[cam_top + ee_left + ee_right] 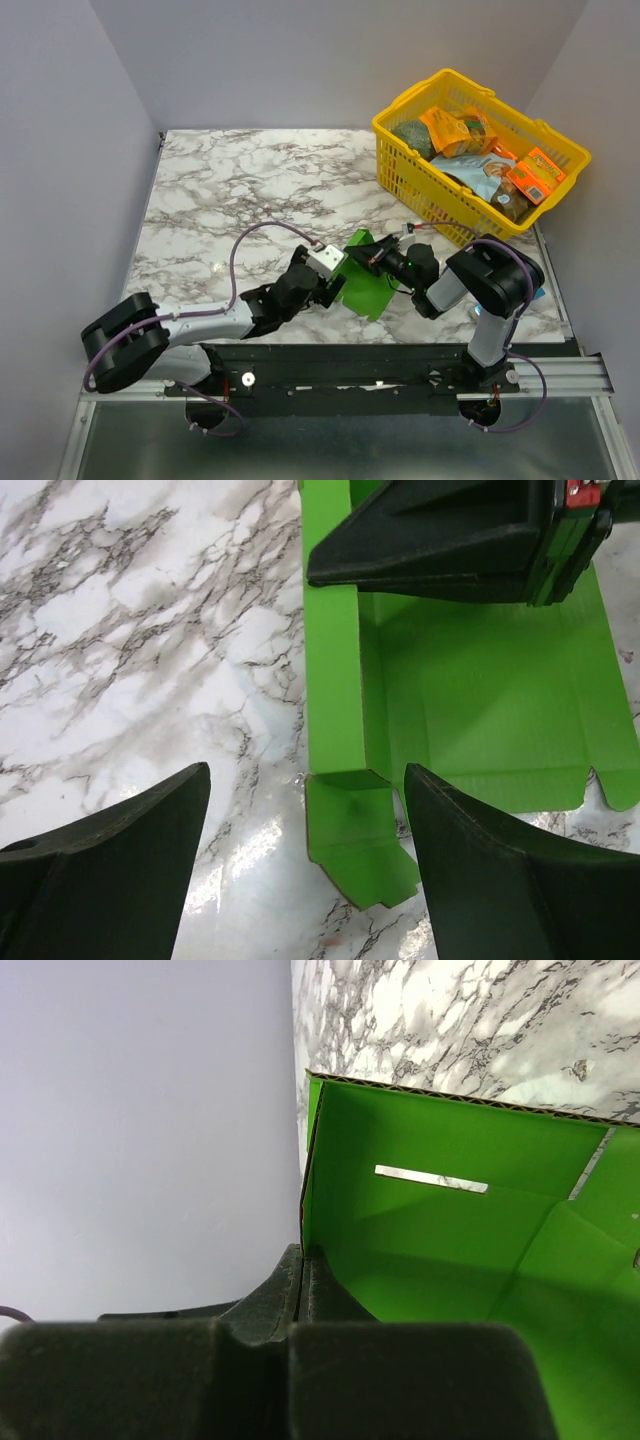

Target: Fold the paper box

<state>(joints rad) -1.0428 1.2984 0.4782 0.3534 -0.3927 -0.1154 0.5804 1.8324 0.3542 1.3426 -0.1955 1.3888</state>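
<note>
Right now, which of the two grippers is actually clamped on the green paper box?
The right gripper: its jaws are shut on the paper box's raised wall. The left gripper stands open, straddling a corner flap.

A lab robot cell — grey walls point(300, 60), marble-print table point(250, 180), aluminium rail point(560, 375).

The grey-veined marble-patterned table point(230, 190) is carrying a bright green paper box point(365, 290), which is lying partly folded near the front edge, right of centre, while a yellow plastic basket point(420, 190) is sitting at the far right corner, well apart from it.
</note>
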